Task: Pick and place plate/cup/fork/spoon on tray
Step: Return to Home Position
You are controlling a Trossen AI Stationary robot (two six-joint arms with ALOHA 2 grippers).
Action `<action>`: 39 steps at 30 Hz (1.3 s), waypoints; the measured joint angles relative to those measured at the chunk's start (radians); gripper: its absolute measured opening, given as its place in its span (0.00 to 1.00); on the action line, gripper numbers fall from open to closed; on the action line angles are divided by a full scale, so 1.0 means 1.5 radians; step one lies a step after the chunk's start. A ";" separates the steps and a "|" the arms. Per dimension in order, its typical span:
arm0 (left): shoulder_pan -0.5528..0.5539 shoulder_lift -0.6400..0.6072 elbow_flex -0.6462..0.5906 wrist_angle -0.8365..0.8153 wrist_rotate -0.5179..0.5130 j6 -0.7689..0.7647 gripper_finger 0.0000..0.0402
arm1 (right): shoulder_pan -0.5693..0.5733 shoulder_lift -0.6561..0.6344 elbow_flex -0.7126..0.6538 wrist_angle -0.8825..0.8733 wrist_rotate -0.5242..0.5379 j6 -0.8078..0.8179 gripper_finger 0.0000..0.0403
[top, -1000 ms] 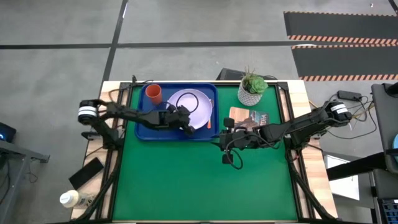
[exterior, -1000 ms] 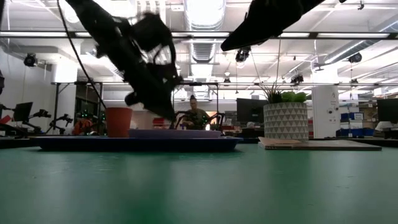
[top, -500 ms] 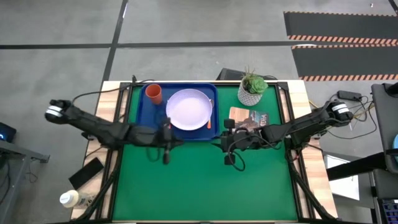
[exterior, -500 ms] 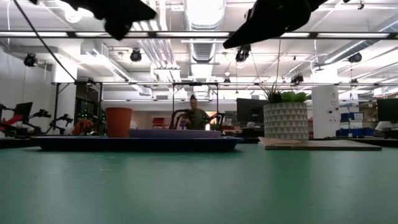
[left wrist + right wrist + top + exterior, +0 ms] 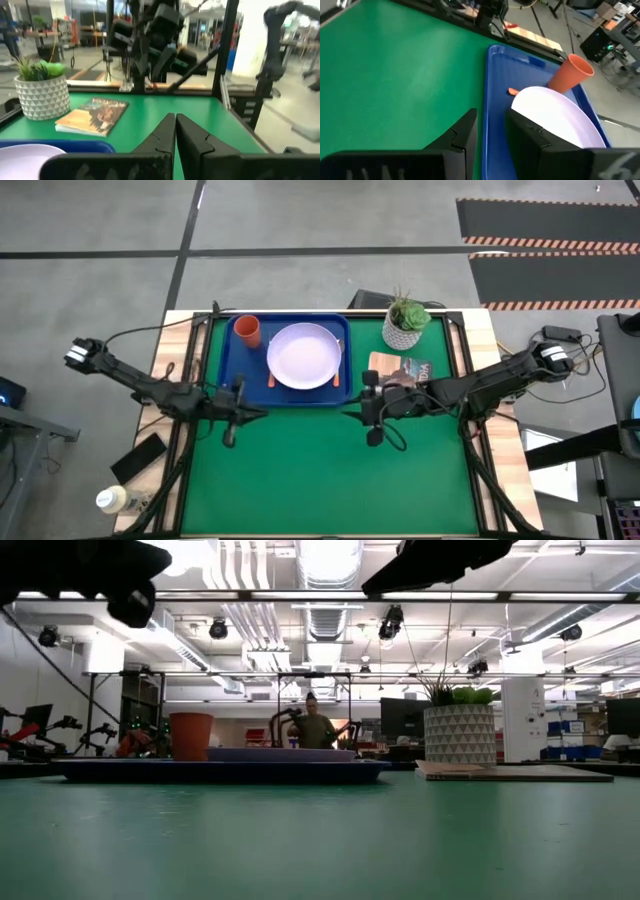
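Note:
The pale lavender plate (image 5: 304, 356) lies flat in the dark blue tray (image 5: 228, 385) at the table's far middle. The orange-red cup (image 5: 247, 331) stands upright in the tray's far left corner. An orange handle lies on the tray at each side of the plate (image 5: 270, 380) (image 5: 338, 378); I cannot tell which is the fork and which the spoon. My left gripper (image 5: 260, 412) is shut and empty, above the green mat just near of the tray's near left corner. My right gripper (image 5: 352, 408) is slightly open and empty, near of the tray's near right corner, pointing left.
A white patterned plant pot (image 5: 405, 325) and a book (image 5: 400, 368) sit to the right of the tray. A phone (image 5: 140, 458) and a bottle (image 5: 112, 500) lie off the mat at the near left. A person (image 5: 315, 725) sits beyond the table.
My left gripper has drawn back from over the plate's near edge, toward the table's near and left edges, and risen off the tray. It now hangs above the mat. The plate, cup and handles stay on the tray.

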 joint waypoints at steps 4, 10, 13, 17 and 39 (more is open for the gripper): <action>0.000 -0.082 -0.054 0.021 0.000 -0.011 0.00 | 0.000 -0.022 -0.018 0.010 -0.003 -0.001 0.22; 0.001 -0.189 -0.114 0.019 -0.004 -0.011 0.00 | 0.001 -0.070 -0.062 0.047 -0.004 -0.017 0.22; 0.001 -0.233 -0.136 0.016 -0.005 0.000 0.00 | 0.002 -0.099 -0.091 0.071 -0.018 -0.031 0.22; 0.001 -0.277 -0.145 0.021 -0.005 0.020 0.00 | 0.002 -0.146 -0.133 0.102 -0.021 -0.040 0.22; 0.002 -0.407 -0.147 -0.039 -0.245 0.193 0.00 | 0.002 -0.388 -0.298 0.165 -0.057 -0.065 0.22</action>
